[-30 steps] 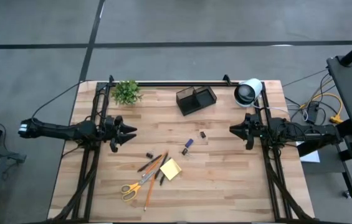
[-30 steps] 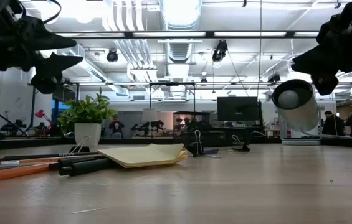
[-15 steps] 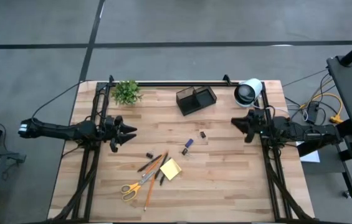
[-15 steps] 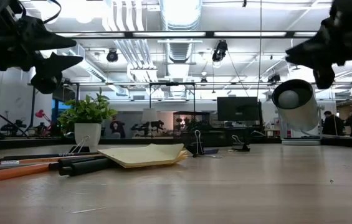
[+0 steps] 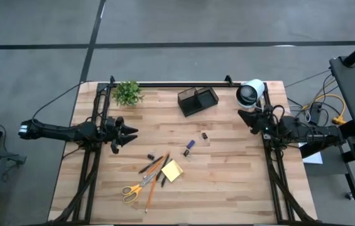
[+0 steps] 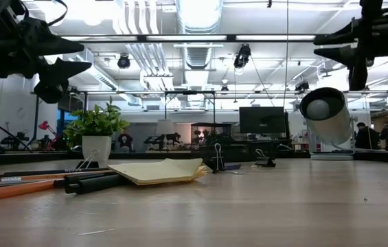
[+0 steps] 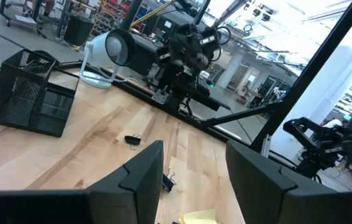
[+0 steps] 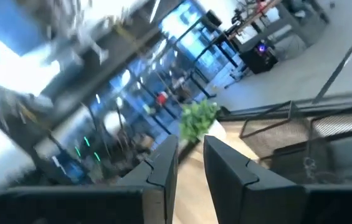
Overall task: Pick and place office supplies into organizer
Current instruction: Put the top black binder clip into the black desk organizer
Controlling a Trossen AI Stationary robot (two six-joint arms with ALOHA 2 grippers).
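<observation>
none of the office supplies are sitting in the black mesh organizer (image 5: 197, 101) at the table's far edge; sticky-note pad (image 5: 172, 170), scissors (image 5: 134, 189), pencils (image 5: 152, 186) and pens (image 5: 152, 165) are lying mid-table. left gripper (image 5: 131, 132) is hovering at the left side, jaws apart and empty. right gripper (image 5: 242, 114) is hanging raised near the white-and-black desk lamp, fingers narrowly parted, holding nothing.

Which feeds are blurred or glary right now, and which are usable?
Right wrist view: streaked by motion blur, plant smeared. Low view: bright ceiling lights glare, sticky pad sharp. Left wrist view: crisp on the organizer, window washed out. High view: evenly lit, clear.
</observation>
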